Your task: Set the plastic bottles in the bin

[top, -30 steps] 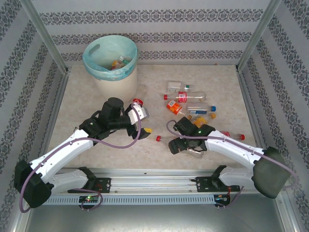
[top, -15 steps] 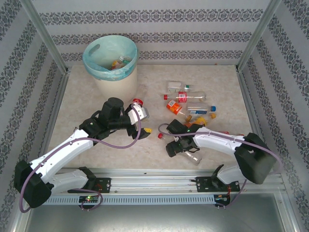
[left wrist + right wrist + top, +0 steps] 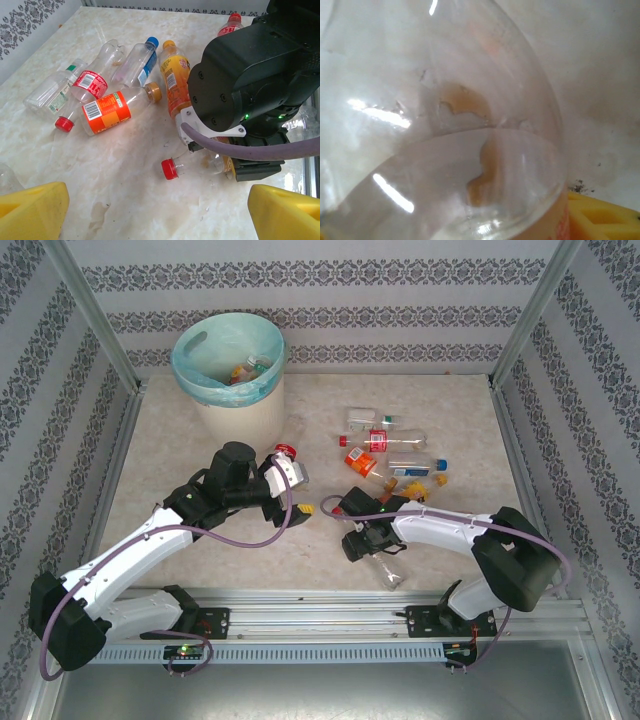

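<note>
Top external is showing you mid-pick: your right gripper (image 3: 367,543) is sitting over a clear bottle (image 3: 445,110) on the table (image 3: 180,440), well apart from the bin (image 3: 240,416), its clamp impossible to tell, left gripper (image 3: 157,210) fingers standing apart, so you're needing a confirmed squeeze before lifting.

Marbled table (image 3: 160,475): bin (image 3: 240,418) far-left, plastic bottles (image 3: 377,441) scattered centre-right.

A lab test booth (aluminium frame posts (image 3: 92,315), patterned wall panels (image 3: 320,300)).

Close-up clear bottle (image 3: 435,125) against yellow fingers (image 3: 605,217)
</note>
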